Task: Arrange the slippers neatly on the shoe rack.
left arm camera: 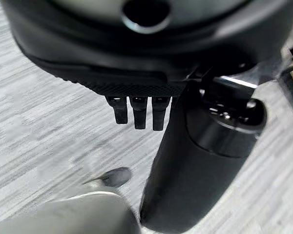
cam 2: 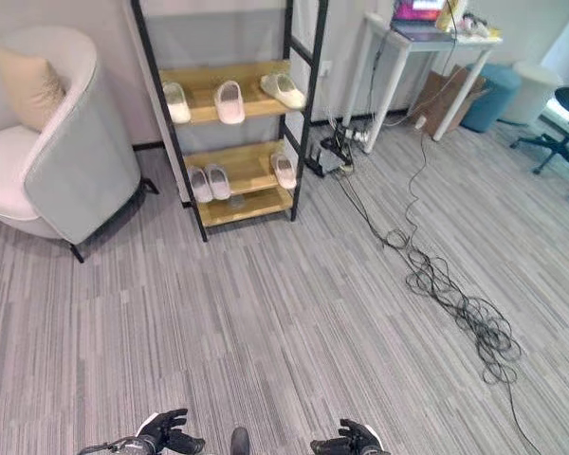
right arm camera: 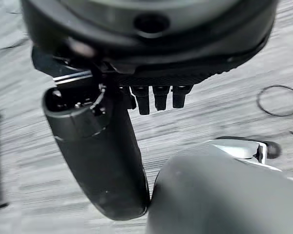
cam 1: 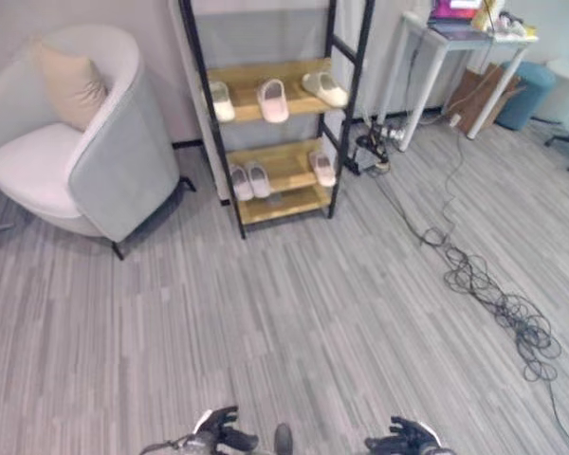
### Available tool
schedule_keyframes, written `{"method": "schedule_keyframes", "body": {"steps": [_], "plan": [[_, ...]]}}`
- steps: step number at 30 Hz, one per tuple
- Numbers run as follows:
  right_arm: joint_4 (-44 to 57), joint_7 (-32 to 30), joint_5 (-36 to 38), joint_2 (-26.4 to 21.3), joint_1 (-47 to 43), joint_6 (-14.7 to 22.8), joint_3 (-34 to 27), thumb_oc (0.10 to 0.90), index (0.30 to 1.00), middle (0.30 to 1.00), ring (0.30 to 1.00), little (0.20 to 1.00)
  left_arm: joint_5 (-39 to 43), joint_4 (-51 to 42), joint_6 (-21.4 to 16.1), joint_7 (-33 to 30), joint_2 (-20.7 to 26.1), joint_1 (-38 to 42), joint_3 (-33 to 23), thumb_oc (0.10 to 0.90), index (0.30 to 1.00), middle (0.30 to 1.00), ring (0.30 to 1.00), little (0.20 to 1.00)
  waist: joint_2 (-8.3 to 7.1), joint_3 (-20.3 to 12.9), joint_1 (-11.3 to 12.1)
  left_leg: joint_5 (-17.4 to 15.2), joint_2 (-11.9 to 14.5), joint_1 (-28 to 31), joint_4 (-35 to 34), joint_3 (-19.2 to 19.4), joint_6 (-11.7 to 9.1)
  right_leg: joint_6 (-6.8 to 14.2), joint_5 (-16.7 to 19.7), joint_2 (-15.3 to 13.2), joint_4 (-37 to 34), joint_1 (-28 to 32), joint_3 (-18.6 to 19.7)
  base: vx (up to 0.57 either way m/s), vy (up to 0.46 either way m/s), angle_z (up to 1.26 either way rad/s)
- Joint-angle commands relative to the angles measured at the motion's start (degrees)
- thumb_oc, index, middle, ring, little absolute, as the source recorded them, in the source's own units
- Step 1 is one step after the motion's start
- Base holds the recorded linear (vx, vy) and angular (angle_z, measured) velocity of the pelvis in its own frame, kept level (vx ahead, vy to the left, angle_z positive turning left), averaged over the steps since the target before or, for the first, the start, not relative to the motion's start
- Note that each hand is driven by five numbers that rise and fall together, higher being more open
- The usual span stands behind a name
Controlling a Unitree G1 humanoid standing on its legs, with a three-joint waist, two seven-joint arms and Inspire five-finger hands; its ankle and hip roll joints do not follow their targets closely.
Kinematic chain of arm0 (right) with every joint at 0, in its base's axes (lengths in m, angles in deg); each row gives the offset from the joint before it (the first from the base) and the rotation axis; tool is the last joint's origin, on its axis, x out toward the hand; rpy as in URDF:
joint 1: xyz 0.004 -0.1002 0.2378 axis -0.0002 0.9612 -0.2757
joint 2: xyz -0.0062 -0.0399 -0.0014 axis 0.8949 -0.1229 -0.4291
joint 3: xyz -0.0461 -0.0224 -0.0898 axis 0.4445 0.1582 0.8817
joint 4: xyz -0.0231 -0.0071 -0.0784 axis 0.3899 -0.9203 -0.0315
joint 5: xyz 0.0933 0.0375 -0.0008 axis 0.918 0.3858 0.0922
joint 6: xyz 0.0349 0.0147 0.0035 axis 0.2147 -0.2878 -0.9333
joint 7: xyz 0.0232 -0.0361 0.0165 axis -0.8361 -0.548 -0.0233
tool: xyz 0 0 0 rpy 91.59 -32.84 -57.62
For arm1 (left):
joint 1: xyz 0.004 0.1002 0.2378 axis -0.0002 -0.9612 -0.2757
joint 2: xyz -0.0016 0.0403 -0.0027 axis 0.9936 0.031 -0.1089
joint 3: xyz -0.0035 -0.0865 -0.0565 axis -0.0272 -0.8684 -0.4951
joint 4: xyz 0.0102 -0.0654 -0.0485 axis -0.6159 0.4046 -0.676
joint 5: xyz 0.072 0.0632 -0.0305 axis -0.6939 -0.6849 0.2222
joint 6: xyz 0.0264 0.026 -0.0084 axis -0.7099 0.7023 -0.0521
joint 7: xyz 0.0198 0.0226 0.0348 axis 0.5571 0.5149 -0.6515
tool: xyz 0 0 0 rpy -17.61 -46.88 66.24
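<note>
The floor, a wide run of grey striped carpet, lies between both hands and everything else, and nothing stands on it straight ahead of them. Well ahead of the left hand and off to its outer side sits the armchair with a cushion; well ahead of both hands, slightly nearer the left hand's line, stands the shoe rack, a black frame with wooden shelves. Far ahead of the right hand and to its outer side is a white desk, and a tangle of cables trails over the floor from there toward that hand's side. The slippers are all on the rack already: three on the upper shelf, the rightmost one turned askew, and three on the lower shelf, two paired and one apart. Their long axes run mostly front to back. Both hands hang low with fingers loosely curled and hold nothing. The left hand seems marginally better placed, and the cables look like the only hazard
</note>
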Motion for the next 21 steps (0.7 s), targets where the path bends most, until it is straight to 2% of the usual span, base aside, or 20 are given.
{"method": "schedule_keyframes", "body": {"steps": [1, 2, 3, 4, 6, 10, 11, 12, 13, 14, 15, 16, 17, 19, 20, 21], "plan": [[1.44, -0.68, 0.39, -3.05, 0.80, 0.85, 0.26, 0.800, 0.900, 0.900, 0.900, 0.900, 0.93, 0.49, -1.27, 0.30, -1.26, -0.88, -1.30, 0.800, 0.900, 0.900, 0.900, 0.900, 1.43, -1.80, -0.69, -6.40, 2.44, -0.72, 7.14, -6.59, -3.81, -0.54, 12.06, 2.17, -11.83, -0.62, -3.54, 0.38, -0.090, 0.08], [1.39, -0.55, 0.60, -3.16, 0.64, 0.80, 0.47, 0.800, 0.900, 0.900, 0.900, 0.900, 0.82, 0.69, -1.31, 0.58, -1.45, -0.95, -1.08, 0.800, 0.900, 0.900, 0.900, 0.900, 1.31, -2.04, -1.64, -7.61, 2.41, 1.28, 6.30, -7.53, -4.04, -0.69, 11.39, 2.69, -16.93, -2.90, -4.06, 0.24, -0.069, 0.12], [1.38, -0.55, 0.60, -3.19, 0.65, 0.81, 0.50, 0.800, 0.900, 0.900, 0.900, 0.900, 0.82, 0.70, -1.32, 0.58, -1.48, -0.97, -1.10, 0.800, 0.900, 0.900, 0.900, 0.900, 1.41, -1.79, -1.75, -7.83, 2.50, 1.66, 6.29, -7.66, -4.05, -0.72, 11.14, 2.75, -16.85, -2.52, -4.20, 0.50, -0.151, 0.16], [1.36, -0.43, 0.60, -3.36, 0.28, 0.77, 0.76, 0.800, 0.900, 0.900, 0.900, 0.900, 0.63, 1.05, -1.46, 0.53, -1.74, -0.95, -1.01, 0.800, 0.900, 0.900, 0.900, 0.900, 0.97, -1.84, -2.96, -9.34, 2.11, 4.32, 5.54, -9.29, -4.31, -0.38, 12.81, 3.45, -22.83, -5.64, -3.64, 0.43, -0.139, 0.13], [1.25, -0.40, 0.34, -3.36, 0.41, 0.59, 1.05, 0.800, 0.900, 0.900, 0.900, 0.900, 0.47, 1.32, -1.78, 0.32, -2.07, -0.81, -0.85, 0.800, 0.900, 0.900, 0.900, 0.900, 0.79, -1.70, -4.31, -10.67, 2.31, 7.26, 5.08, -11.13, -4.87, 0.01, 14.74, 4.24, -28.28, -7.34, -2.87, 0.50, -0.169, 0.21], [0.93, -0.15, -0.06, -3.58, 1.54, 0.50, 1.22, 0.800, 0.900, 0.900, 0.900, 0.900, -0.30, 1.89, -2.00, 0.59, -2.45, -0.94, -0.70, 0.800, 0.900, 0.900, 0.900, 0.900, 1.10, -2.48, -4.75, -11.68, 3.68, 9.67, 5.72, -12.24, -6.23, -0.40, 15.83, 4.43, -31.33, -5.39, -3.07, 0.28, -0.157, 0.38], [0.70, -0.06, -0.18, -3.58, 1.88, 0.47, 1.42, 0.800, 0.900, 0.900, 0.900, 0.900, -0.63, 2.10, -1.84, 0.55, -2.62, -1.05, -0.65, 0.800, 0.900, 0.900, 0.900, 0.900, 1.32, -2.99, -4.84, -10.75, 4.24, 9.51, 6.85, -12.54, -6.81, -1.18, 15.81, 4.97, -30.99, -4.83, -2.76, 0.22, -0.166, 0.45], [0.52, -0.06, -0.24, -3.47, 2.22, 0.37, 1.37, 0.800, 0.900, 0.900, 0.900, 0.900, -0.19, 2.25, -1.69, 0.69, -2.90, -1.18, -0.80, 0.800, 0.900, 0.900, 0.900, 0.900, 1.52, -3.61, -5.08, -6.52, 5.14, 8.39, 9.35, -12.52, -9.10, -2.23, 15.70, 5.43, -30.83, -3.97, -3.13, 0.34, -0.228, 0.54], [0.19, -0.06, -0.25, -3.49, 2.37, 0.30, 1.72, 0.800, 0.900, 0.900, 0.900, 0.900, 0.08, 2.30, -1.67, 0.68, -3.01, -1.33, -0.79, 0.800, 0.900, 0.900, 0.900, 0.900, 2.25, -3.66, -4.73, -4.15, 6.23, 7.82, 12.32, -12.16, -10.45, -2.92, 14.49, 6.52, -31.31, -2.08, -3.47, 0.30, -0.213, 0.39], [0.36, -0.16, -0.09, -3.56, 2.48, 0.44, 1.85, 0.800, 0.900, 0.900, 0.900, 0.900, 0.07, 2.17, -1.67, 0.55, -2.92, -1.04, -0.50, 0.800, 0.900, 0.900, 0.900, 0.900, 2.06, -3.18, -4.72, -0.44, 6.82, 5.29, 16.85, -11.26, -11.87, -3.45, 13.97, 6.36, -31.53, -0.82, -3.54, 0.17, -0.108, 0.25], [0.36, -0.15, -0.09, -3.56, 2.47, 0.45, 1.84, 0.800, 0.900, 0.900, 0.900, 0.900, 0.07, 2.17, -1.66, 0.55, -2.92, -1.03, -0.50, 0.800, 0.900, 0.900, 0.900, 0.900, 2.08, -3.19, -4.79, -0.56, 6.82, 5.11, 17.12, -11.35, -11.90, -3.47, 13.96, 6.36, -31.52, -0.85, -3.61, 0.16, -0.182, 0.04], [0.91, -0.29, 0.82, -3.78, 2.39, 0.45, 2.23, 0.800, 0.900, 0.900, 0.900, 0.900, 0.74, 0.88, -1.59, 0.72, -2.90, -0.41, 0.26, 0.800, 0.900, 0.900, 0.900, 0.900, 0.49, -1.89, -4.15, 2.74, 8.37, -0.11, 25.97, -7.98, -11.83, -5.10, 12.61, 5.85, -31.89, 1.87, -3.19, 0.10, -0.134, -0.08], [0.91, -0.29, 0.83, -3.76, 2.38, 0.45, 2.22, 0.800, 0.900, 0.900, 0.900, 0.900, 0.75, 0.86, -1.58, 0.72, -2.88, -0.40, 0.27, 0.800, 0.900, 0.900, 0.900, 0.900, 0.54, -1.83, -4.10, 2.54, 8.44, -0.22, 26.30, -7.96, -11.83, -5.10, 12.58, 5.93, -31.85, 1.87, -3.17, 0.20, -0.212, -0.05], [0.63, -0.39, 1.06, -3.99, 2.20, 0.16, 2.53, 0.800, 0.900, 0.900, 0.900, 0.900, 1.06, -0.01, -1.54, 0.70, -2.69, -0.03, 0.79, 0.800, 0.900, 0.900, 0.900, 0.900, -0.48, -0.97, -3.28, 3.08, 9.02, -3.01, 30.07, -6.59, -11.09, -6.09, 11.42, 6.10, -32.20, 4.06, -2.22, 0.28, -0.168, -0.17], [0.08, -0.37, 1.37, -4.13, 2.25, 0.01, 2.66, 0.800, 0.900, 0.900, 0.900, 0.900, 1.56, -0.53, -1.64, 0.71, -2.64, 0.20, 1.18, 0.800, 0.900, 0.900, 0.900, 0.900, -1.20, -0.81, -2.18, 0.67, 7.13, -6.93, 28.24, -6.12, -10.06, -6.13, 10.36, 5.96, -32.89, 6.20, -1.47, 0.31, -0.127, -0.14], [0.05, -0.36, 1.38, -4.13, 2.28, 0.02, 2.65, 0.800, 0.900, 0.900, 0.900, 0.900, 1.57, -0.54, -1.63, 0.72, -2.64, 0.17, 1.22, 0.800, 0.900, 0.900, 0.900, 0.900, -1.04, -0.65, -2.15, 0.16, 7.24, -6.84, 28.72, -6.15, -10.00, -6.09, 10.13, 6.08, -32.88, 6.50, -1.50, 0.45, -0.110, 0.09]]}}
